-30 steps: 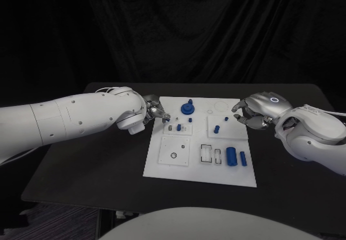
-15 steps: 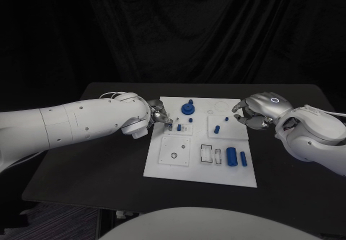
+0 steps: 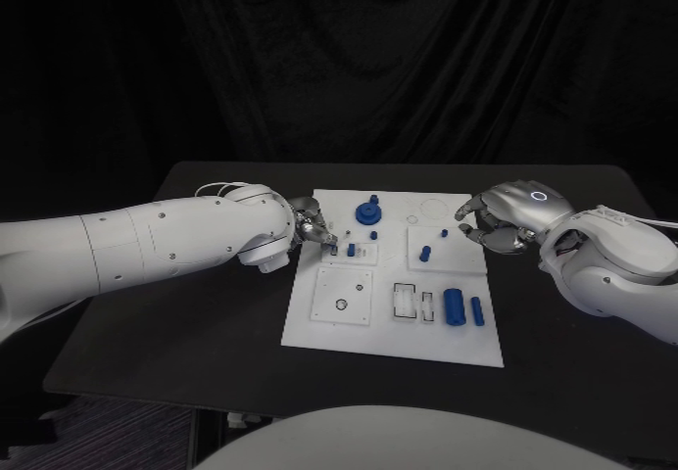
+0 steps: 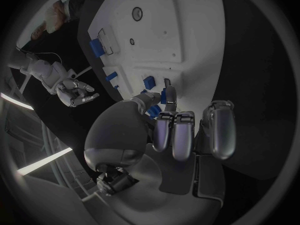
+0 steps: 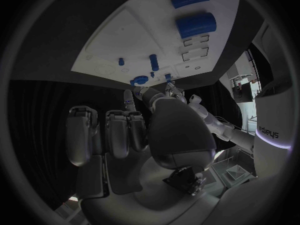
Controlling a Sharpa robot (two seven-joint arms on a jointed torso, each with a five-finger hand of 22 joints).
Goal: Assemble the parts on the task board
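Black table (image 3: 184,323) with dark drapes behind; white task board (image 3: 389,338) sits mid-table, long side running away from the robot. Board contents: round blue knob part (image 3: 367,212) standing at the far end, small blue peg (image 3: 373,235) just nearer than it, another blue peg (image 3: 351,250) upright in the small inset plate on the left side, a blue peg (image 3: 424,254) and a tiny blue stub (image 3: 442,233) in the right-hand square. Near end: fat blue cylinder (image 3: 454,305) lying beside a thinner blue bar (image 3: 478,310), both right of two rectangular slots (image 3: 406,301); a round hole (image 3: 339,304) is in the left square. Left hand (image 3: 309,227) is over the board's left edge, fingertips right by the peg in the inset plate; wrist view shows thumb and a finger closing around a blue piece (image 4: 164,96), but can't tell if it's actually gripped or just touched. Right hand (image 3: 498,220) hovers off the board's right edge, fingers curled loosely inward, holding nothing.
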